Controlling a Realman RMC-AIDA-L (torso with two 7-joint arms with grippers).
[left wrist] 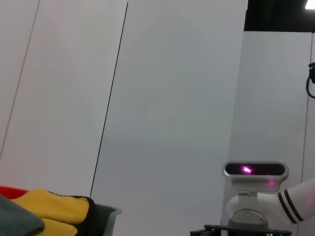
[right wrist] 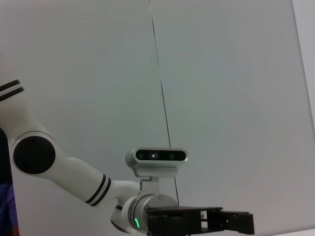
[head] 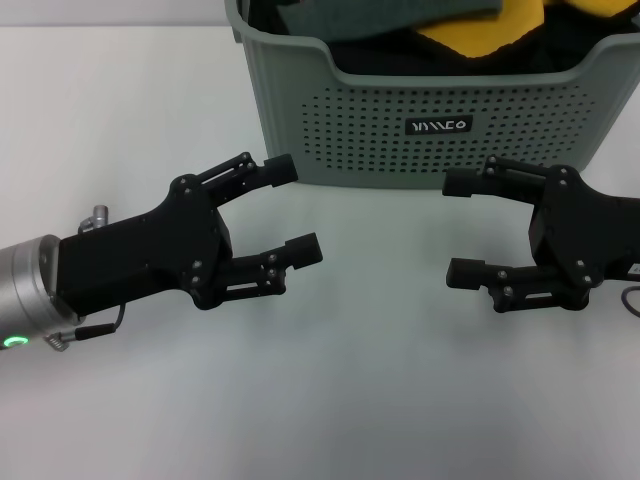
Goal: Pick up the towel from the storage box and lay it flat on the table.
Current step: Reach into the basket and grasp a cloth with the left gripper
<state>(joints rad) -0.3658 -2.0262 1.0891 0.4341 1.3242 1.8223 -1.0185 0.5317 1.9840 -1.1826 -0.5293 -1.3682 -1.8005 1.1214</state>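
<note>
The storage box (head: 430, 120) stands at the back right of the white table (head: 350, 400). Inside it, the dark grey-green towel (head: 390, 18) lies at the top, beside yellow cloths (head: 490, 28). A corner of the towel (left wrist: 17, 219) and a yellow cloth (left wrist: 54, 206) also show in the left wrist view. My left gripper (head: 295, 210) is open and empty, in front of the box's left side. My right gripper (head: 460, 228) is open and empty, in front of the box's right side. Both hover above the table, fingertips facing each other.
Bare table surface lies all around the box and in front of both grippers. The right wrist view shows my left arm and its gripper (right wrist: 231, 222) against a pale wall.
</note>
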